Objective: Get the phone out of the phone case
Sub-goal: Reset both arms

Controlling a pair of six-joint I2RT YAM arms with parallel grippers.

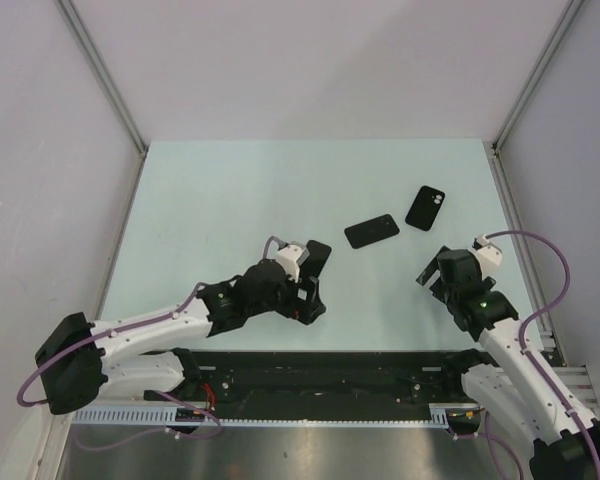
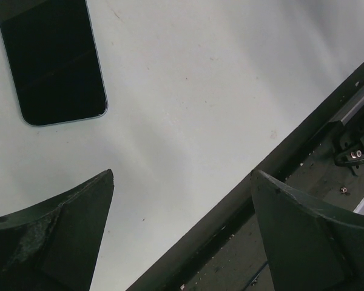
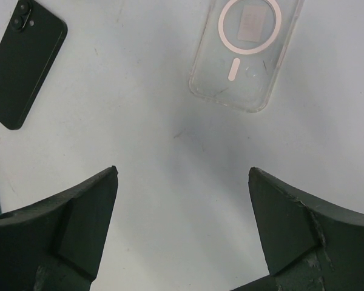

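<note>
Bare phone (image 2: 54,60) lies flat on the desk (image 1: 230,190), screen up, no shell on it. The left end effector (image 2: 182,176) sits just beside the phone, fingers spread wide, holding nothing. Off to the phone's right lies the clear case (image 3: 246,51), empty. The right end effector (image 3: 182,173) faces it, also wide open and empty. A black slab (image 3: 24,63) is over there too; phone or case, hard to tell. Extraction looks done. Next: back away from the phone without nudging it.
</note>
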